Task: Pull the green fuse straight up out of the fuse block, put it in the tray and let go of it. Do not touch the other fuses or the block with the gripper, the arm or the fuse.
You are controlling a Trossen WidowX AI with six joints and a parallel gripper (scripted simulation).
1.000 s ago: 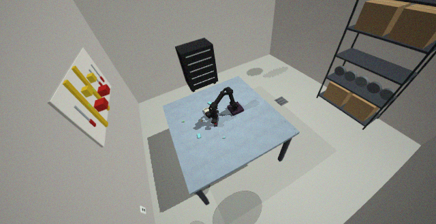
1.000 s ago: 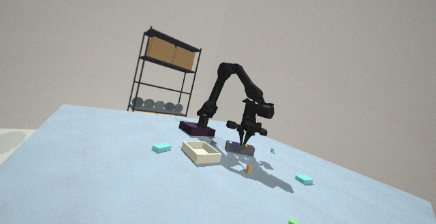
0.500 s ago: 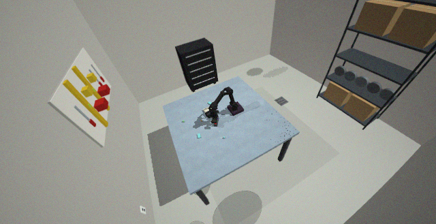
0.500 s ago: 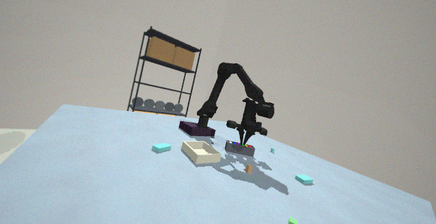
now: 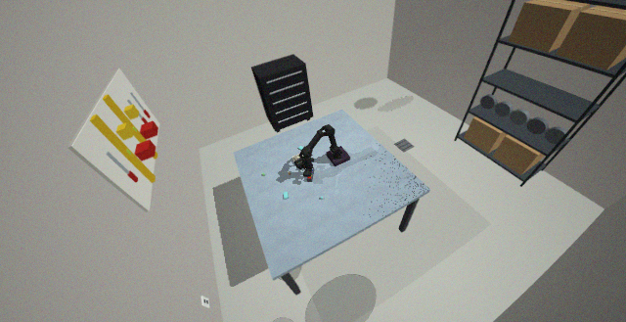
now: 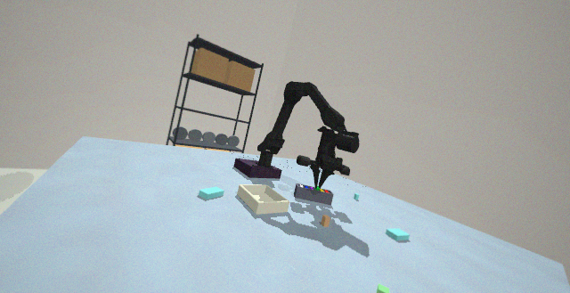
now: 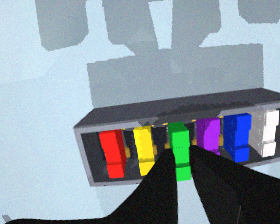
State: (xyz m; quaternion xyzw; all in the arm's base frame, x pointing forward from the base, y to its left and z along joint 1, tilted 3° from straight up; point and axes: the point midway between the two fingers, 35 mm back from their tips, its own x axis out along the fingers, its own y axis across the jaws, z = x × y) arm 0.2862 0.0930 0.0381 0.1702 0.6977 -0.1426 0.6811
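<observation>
My gripper (image 6: 318,187) (image 7: 180,154) is shut on the green fuse (image 7: 179,135), one finger on each side. The green fuse reaches over the near rim of the dark grey fuse block (image 6: 312,197) (image 7: 116,114) in the wrist view and seems raised a little above its neighbours; its lower end shows between the fingers. The yellow fuse (image 7: 144,142) and the purple fuse (image 7: 207,132) stand close beside the fingers. The red fuse (image 7: 112,150), blue fuse (image 7: 237,135) and white fuse (image 7: 270,131) stand in the block. The beige tray (image 6: 272,207) (image 5: 296,158) holds nothing that I can see.
An orange block (image 6: 325,221) stands in front of the fuse block. Cyan blocks (image 6: 211,193) (image 6: 397,234) (image 6: 356,197) lie around on the table (image 5: 313,234). A green block (image 6: 382,288) (image 5: 263,174) lies farther out. The arm's dark base (image 6: 258,168) (image 5: 338,156) is behind the tray.
</observation>
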